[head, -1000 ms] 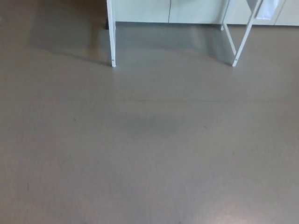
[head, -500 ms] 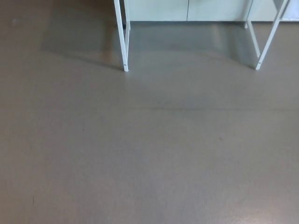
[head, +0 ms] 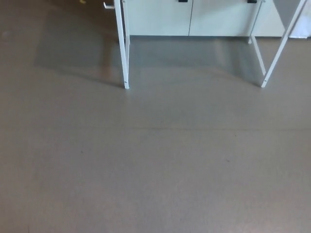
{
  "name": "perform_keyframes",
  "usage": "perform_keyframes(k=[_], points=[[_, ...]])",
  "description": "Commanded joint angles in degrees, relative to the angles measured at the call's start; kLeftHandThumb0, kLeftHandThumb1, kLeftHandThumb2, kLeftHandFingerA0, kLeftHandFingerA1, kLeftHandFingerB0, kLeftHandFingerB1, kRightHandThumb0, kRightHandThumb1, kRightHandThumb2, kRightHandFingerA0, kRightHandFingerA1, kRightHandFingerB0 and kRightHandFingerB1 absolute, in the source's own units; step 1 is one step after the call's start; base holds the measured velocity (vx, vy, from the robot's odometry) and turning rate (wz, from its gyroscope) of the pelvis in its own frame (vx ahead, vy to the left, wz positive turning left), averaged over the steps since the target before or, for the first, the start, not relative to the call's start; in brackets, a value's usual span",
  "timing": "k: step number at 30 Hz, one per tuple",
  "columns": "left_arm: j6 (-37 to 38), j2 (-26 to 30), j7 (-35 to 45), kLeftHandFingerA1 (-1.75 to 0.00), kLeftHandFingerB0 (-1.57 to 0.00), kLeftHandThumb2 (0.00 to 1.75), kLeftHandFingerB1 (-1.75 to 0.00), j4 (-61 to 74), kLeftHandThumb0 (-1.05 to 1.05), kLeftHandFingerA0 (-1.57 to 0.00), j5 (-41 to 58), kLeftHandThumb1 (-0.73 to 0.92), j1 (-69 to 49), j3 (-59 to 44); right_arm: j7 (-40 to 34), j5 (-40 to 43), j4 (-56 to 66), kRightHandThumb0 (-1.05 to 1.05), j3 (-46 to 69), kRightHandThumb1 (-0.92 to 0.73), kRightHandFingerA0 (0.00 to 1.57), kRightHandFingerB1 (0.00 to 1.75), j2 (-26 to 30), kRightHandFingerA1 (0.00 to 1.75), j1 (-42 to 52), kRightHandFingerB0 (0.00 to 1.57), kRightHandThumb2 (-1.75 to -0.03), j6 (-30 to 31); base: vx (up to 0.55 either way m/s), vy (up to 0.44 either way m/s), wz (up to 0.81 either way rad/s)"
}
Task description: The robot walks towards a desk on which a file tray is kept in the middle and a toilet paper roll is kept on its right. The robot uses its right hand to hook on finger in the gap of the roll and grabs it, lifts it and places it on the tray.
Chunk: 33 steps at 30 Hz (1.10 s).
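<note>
1. Nearest the camera lies only bare grey-brown floor (head: 155, 174), filling the lower and middle head view; a faint seam line crosses it from side to side.
2. Neither robot hand shows, so whether each is released, clenched or grasping cannot be told, and no arm pose can be read.
3. Farther off, a white front leg (head: 122, 48) of the bench stands upper left, and a slanted white leg (head: 279, 46) stands upper right, with a second thin white strut just behind it.
4. Beyond the legs, pale cabinet fronts (head: 160, 17) with small dark handles run along the top edge of the view.
5. The bench top is cut off above the frame, so the file tray and the toilet paper roll are not visible; by the task they sit up there, ahead of the robot, the roll to the right.
6. Judgement: this is the walking approach; the roll lies forward and above the view, and its axis cannot be judged yet.
</note>
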<state>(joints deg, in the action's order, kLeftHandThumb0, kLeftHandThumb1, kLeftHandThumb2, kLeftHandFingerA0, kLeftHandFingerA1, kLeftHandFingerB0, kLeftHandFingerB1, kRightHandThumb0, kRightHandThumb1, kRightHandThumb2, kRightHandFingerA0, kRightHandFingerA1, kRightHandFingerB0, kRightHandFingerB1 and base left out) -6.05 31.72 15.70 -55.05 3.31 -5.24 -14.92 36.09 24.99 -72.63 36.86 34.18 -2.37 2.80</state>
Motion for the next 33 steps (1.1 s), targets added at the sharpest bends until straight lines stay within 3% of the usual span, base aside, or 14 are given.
perform_keyframes(k=[1, 7, 9, 10, 11, 17, 19, 22, 25, 33], points=[[2.53, 0.11, -0.67, -0.69, -0.12, 0.67, -0.54, -0.82, -0.95, -0.23, 0.20, 0.88, -0.28, -0.42, -0.42, -0.25, -0.08, -0.41, -0.06, -0.76, 0.60, 0.55, 1.43, 0.78, -0.03, 0.33, -0.66, -0.99, 0.09, -0.049, 0.05], [1.48, -0.62, -0.57, -0.65, -0.14, 0.66, -0.50, 0.58, -0.91, -0.22, 1.83, 0.87, -0.82, -2.04, -0.42, -0.22, -0.09, -0.41, -0.11, -0.76, 0.60, 0.55, 1.44, 0.78, -0.04, 0.33, -0.66, -1.00, 0.08, -0.164, 0.10], [2.75, -0.44, -0.54, -0.71, -0.13, 0.66, -0.56, -0.72, -0.94, -0.23, 1.05, 0.87, -0.39, -1.72, -0.43, -0.21, -0.10, -0.41, -0.13, -0.76, 0.60, 0.55, 1.45, 0.78, -0.04, 0.33, -0.66, -1.00, 0.02, -0.305, 0.14], [2.30, -0.39, 0.31, -0.53, 0.00, 1.10, -0.51, -1.37, -0.39, -0.03, 1.63, 0.51, 0.01, -2.22, -6.45, 5.93, 3.61, -0.37, 6.75, -0.67, 0.73, 0.98, -1.35, 1.34, 3.50, 0.48, -0.78, -3.77, 0.00, -0.306, 0.27], [1.26, -0.28, -0.27, -0.52, -0.14, 0.66, -0.40, -0.09, -0.79, -0.18, 0.99, 0.87, -0.40, -1.71, -6.56, 5.63, 4.08, -0.37, 7.17, -0.67, 0.73, 0.98, -1.56, 1.34, 3.62, 0.48, -0.78, -3.57, 0.08, -0.257, 0.22], [2.71, -0.17, -0.94, -0.55, -0.15, 0.66, -0.43, -0.58, -0.80, -0.21, -0.07, 0.88, -0.40, -1.00, -7.25, 4.64, 6.32, -0.37, 8.54, -0.67, 0.73, 0.98, -2.48, 1.34, 4.10, 0.48, -0.78, -2.66, 0.16, -0.128, -0.05], [4.57, 0.08, -1.01, -0.64, -0.15, 0.66, -0.49, -2.90, -0.88, -0.22, -0.68, 0.85, 0.21, -0.56, -7.44, 4.55, 6.74, -0.37, 8.57, -0.67, 0.73, 0.98, -2.65, 1.34, 4.04, 0.48, -0.78, -2.49, 0.20, -0.011, -0.15], [5.09, 0.44, -1.37, -0.64, -0.17, 0.67, -0.50, -4.74, -0.88, -0.23, -1.21, 0.88, 1.10, 0.18, -7.59, 4.51, 7.05, -0.37, 8.65, -0.67, 0.73, 0.98, -2.77, 1.34, 4.13, 0.48, -0.78, -2.37, 0.24, 0.068, -0.09], [4.09, 0.61, -1.11, -0.53, -0.16, 0.67, -0.41, -2.13, -0.80, -0.23, -0.70, 0.88, 0.11, 0.31, -7.66, 4.59, 7.19, -0.37, 8.76, -0.67, 0.73, 0.98, -3.05, 1.34, 4.32, 0.48, -0.78, -2.39, 0.38, 0.051, -0.07], [4.24, 1.17, -1.48, -0.57, -0.17, 0.67, -0.44, -2.99, -0.83, -0.23, -1.10, 0.89, 0.66, 0.97, -7.78, 4.84, 7.29, -0.37, 8.76, -0.67, 0.73, 0.98, -3.52, 1.34, 4.72, 0.48, -0.78, -2.48, 0.30, -0.047, 0.04]])
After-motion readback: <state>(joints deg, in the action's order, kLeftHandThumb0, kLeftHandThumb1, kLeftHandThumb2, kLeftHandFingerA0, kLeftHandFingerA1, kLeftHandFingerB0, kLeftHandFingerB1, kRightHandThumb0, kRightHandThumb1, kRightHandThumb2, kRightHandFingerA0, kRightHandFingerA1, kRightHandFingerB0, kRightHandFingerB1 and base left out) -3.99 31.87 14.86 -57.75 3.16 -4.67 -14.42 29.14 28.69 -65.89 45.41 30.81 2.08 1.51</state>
